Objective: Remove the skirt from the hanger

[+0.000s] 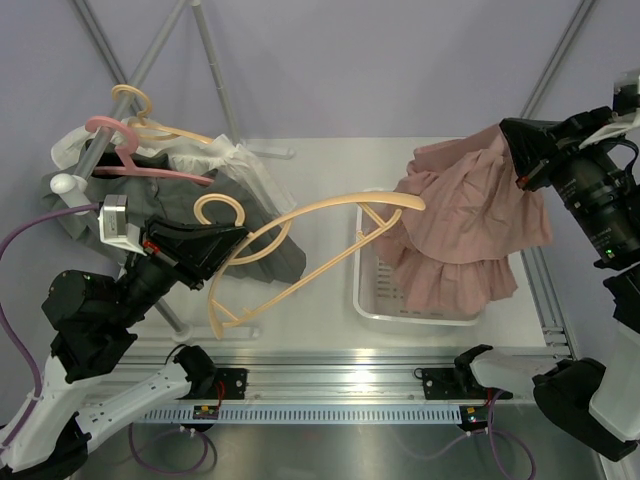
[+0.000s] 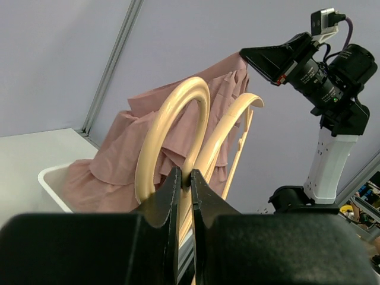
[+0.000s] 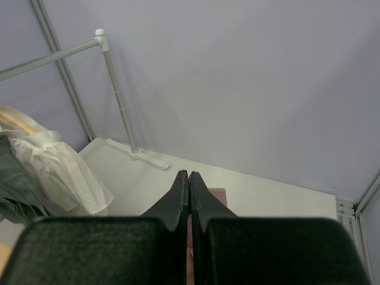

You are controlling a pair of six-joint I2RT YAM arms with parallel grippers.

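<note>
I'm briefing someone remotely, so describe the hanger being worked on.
Start at the white basket on the table. Just left of it a cream hanger slants in mid-air, hook pinched by the left hand; the other hangers sit on the rack.

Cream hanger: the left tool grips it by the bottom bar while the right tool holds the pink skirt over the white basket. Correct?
No. The left tool grips the cream hanger by its hook, not the bottom bar, as the left wrist view shows. The right tool does hold the pink skirt over the white basket.
</note>
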